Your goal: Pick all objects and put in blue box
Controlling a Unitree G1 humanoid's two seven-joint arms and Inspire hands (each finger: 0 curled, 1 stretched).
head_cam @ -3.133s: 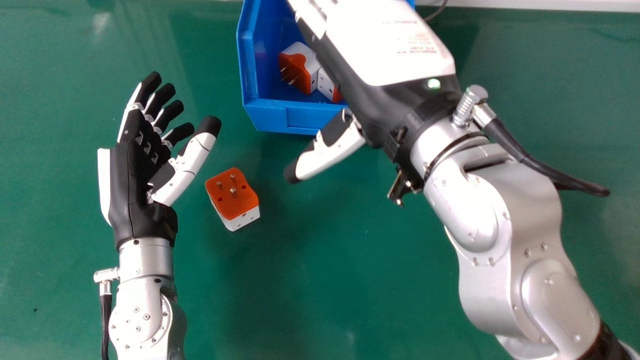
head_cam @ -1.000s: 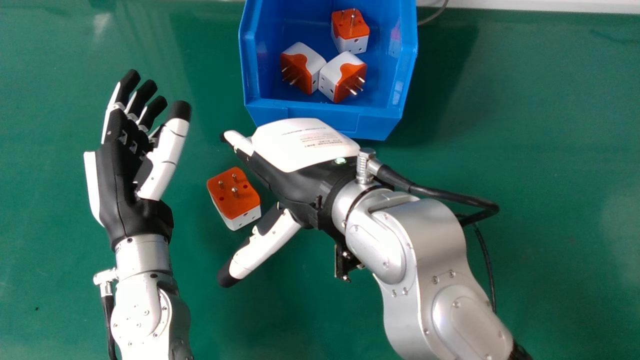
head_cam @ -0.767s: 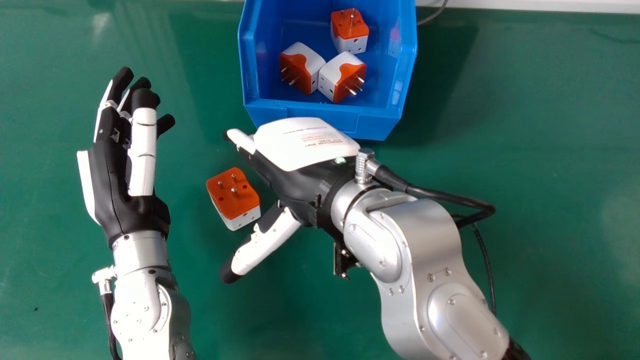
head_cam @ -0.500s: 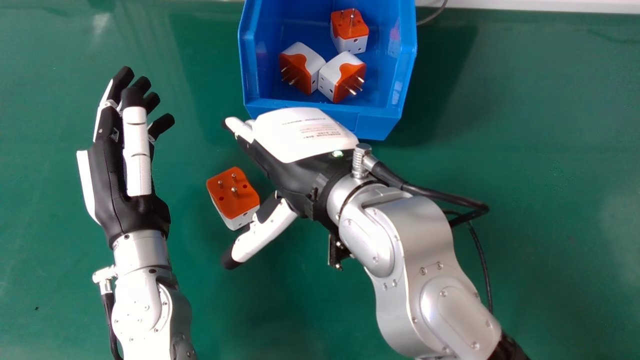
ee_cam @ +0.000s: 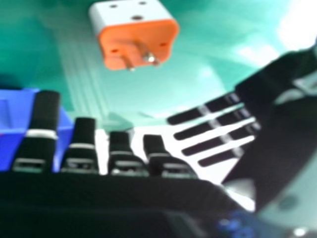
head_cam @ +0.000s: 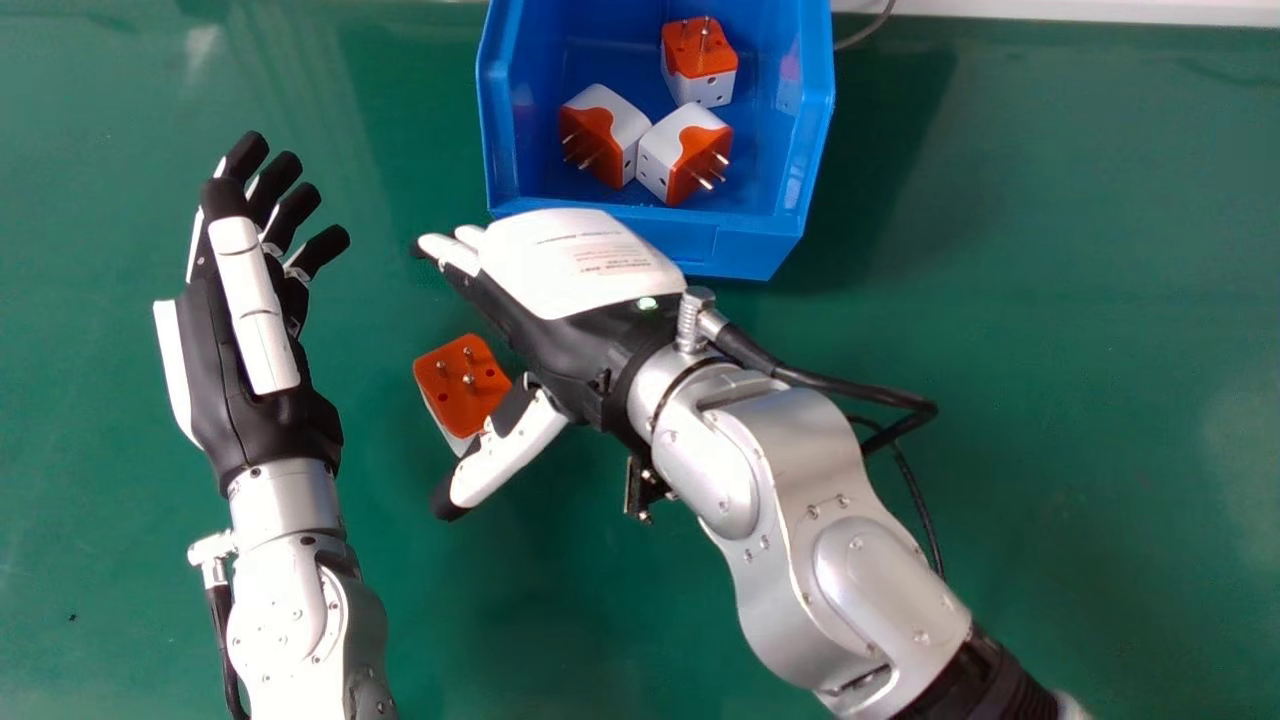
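My right hand (head_cam: 570,290) is open in the head view, its back up, just in front of the blue box (head_cam: 640,240). An orange and white plug adapter (head_cam: 462,385) lies on the table below it, pins up, partly covered by the thumb. In the right hand view the same adapter (ee_cam: 136,34) shows beyond the fingertips of my right hand (ee_cam: 84,148), apart from them. Inside the box rest a left adapter (head_cam: 605,135), a right adapter (head_cam: 685,155) and a rear adapter (head_cam: 700,62). My left hand (head_cam: 240,330) stands open at the left, holding nothing.
The green table (head_cam: 1050,350) runs beneath everything. Right of the box, a grey cable (head_cam: 868,28) lies near the pale strip at the table's far edge. The left forearm stands left of the loose adapter, and the right forearm crosses the table's right half.
My right hand has come back from over the box toward the loose adapter, lately drifting left. My left hand has moved left, and its thumb has swung across the palm. The adapters have stayed put.
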